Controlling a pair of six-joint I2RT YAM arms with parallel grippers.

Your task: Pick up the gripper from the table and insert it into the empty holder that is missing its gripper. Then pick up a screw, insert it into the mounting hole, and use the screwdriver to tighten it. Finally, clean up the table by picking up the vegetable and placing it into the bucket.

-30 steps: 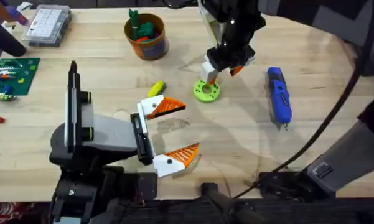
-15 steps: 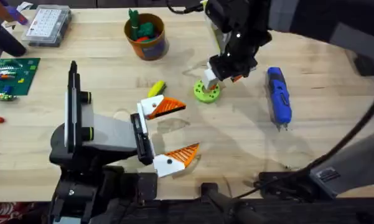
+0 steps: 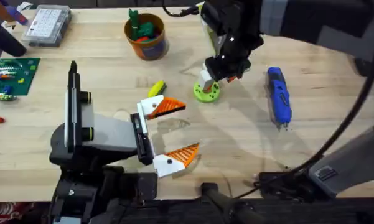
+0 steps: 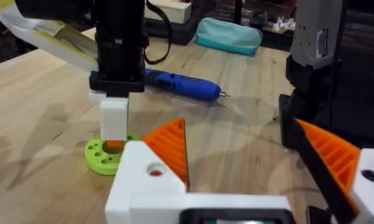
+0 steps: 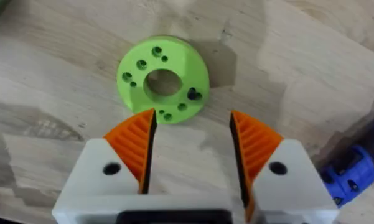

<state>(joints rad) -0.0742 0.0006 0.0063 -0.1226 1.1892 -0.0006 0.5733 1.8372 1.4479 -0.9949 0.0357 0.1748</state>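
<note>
The lime-green holder [image 3: 206,92] lies flat on the table, its central hole bare in the right wrist view [image 5: 163,79]. My right gripper [image 3: 218,75] hangs just over it, open, with nothing between the orange pads [image 5: 191,134]; one white finger [image 4: 114,118] reaches down to the ring's [image 4: 102,155] edge. The blue screwdriver [image 3: 278,96] lies to the right. A yellow vegetable [image 3: 155,88] rests left of the holder, close to my open left gripper [image 3: 190,127]. The orange bucket [image 3: 146,36] stands at the back. The loose gripper piece and the screw are out of view.
Green and red toy pieces sit in the bucket. A clear parts box [image 3: 46,25] and a green circuit board [image 3: 9,76] occupy the far left. A teal pouch [image 4: 227,35] lies beyond the screwdriver [image 4: 183,85]. Bare wood stretches between the holder and the front edge.
My right gripper has shifted a little left and lower, closing in over the green holder. The left arm and the other objects have stayed put.
</note>
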